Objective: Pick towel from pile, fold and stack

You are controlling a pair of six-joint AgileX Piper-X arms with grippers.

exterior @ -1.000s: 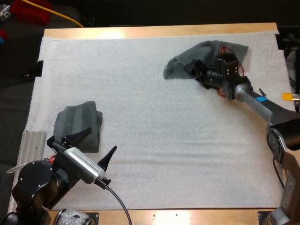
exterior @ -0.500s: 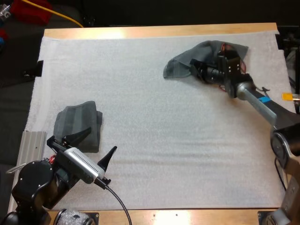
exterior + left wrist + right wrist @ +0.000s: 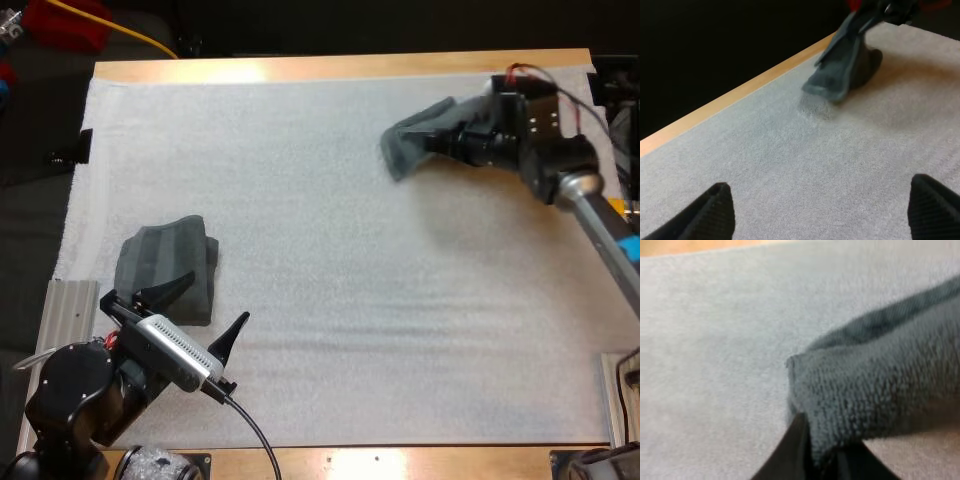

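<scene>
Item 1. Left gripper [image 3: 215, 298], 7 o'clock on the mat: black fingers spread wide, nothing between them, poised above the bare mat.

Item 2. Folded dark grey-green terry towel [image 3: 165, 268], count one, at 8 o'clock. It lies flat just beyond the left gripper, with one fingertip overlapping its near edge in the high view.

Item 3. White textured mat [image 3: 330, 250], count one, covering the wooden table [image 3: 340, 66].

Item 4. Crumpled dark grey-green towel [image 3: 415, 135], count one, at 1 o'clock. It is clamped in the right gripper [image 3: 440, 142]. The left wrist view shows it drooping from that gripper toward the mat. The right wrist view shows its looped pile and the fingers pinched on a folded edge.

Totals: towels two, grippers two.
</scene>
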